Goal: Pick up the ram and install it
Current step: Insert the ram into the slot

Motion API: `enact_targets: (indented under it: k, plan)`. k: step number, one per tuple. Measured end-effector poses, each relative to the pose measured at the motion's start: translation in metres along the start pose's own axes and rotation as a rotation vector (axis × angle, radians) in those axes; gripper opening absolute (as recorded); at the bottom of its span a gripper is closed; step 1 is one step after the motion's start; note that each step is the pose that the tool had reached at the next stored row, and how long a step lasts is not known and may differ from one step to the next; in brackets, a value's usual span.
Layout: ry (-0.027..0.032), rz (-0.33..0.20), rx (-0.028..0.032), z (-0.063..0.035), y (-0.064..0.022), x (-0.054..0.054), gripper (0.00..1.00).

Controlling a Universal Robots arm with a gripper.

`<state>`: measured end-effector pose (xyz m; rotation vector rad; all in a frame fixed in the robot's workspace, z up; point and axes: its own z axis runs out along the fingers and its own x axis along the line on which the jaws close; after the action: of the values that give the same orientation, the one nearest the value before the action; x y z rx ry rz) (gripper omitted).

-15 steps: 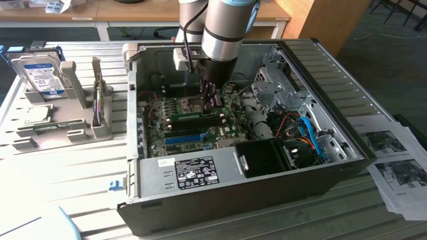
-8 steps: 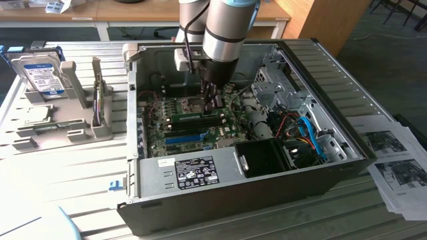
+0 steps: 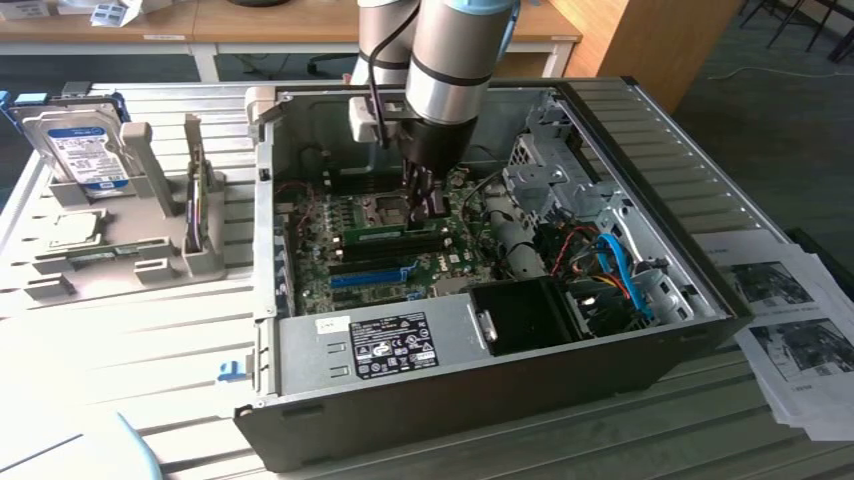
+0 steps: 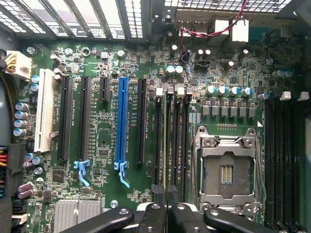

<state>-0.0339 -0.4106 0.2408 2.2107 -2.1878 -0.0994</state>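
**Inspector:** The end effector (image 3: pixel 430 208) was found inside the open case (image 3: pixel 441 400), fingers drawn together at one end of the ram (image 4: pixel 168 141). Whether they nipped its edge or merely bore on it could not be told.

**Clerk:** The ram's position?

**Inspector:** On edge in a memory slot, at eight o'clock from the end effector in the exterior view. The blue slot (image 3: pixel 367 278) lay at six o'clock of it.

**Clerk:** Handling?

**Inspector:** Judged light, thin, stiff and fragile. It was best taken by the upper edge, clear of chips and contacts, and loaded straight down without twist.

**Clerk:** Surface and room?

**Inspector:** A pale ribbed counter (image 3: pixel 160 350). The rack (image 3: pixel 147 270) with the hard drive (image 3: pixel 83 150) stood at nine o'clock of the case, and papers (image 3: pixel 794 330) lay at four. Office desks (image 3: pixel 174 30) stood at twelve.
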Motion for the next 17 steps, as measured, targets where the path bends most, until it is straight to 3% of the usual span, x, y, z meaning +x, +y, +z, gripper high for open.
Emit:
enact_targets:
  k: [17]
  plan:
    - [0.0002,0.000,-0.0001,0.0075,-0.0005,0.0002,0.11]
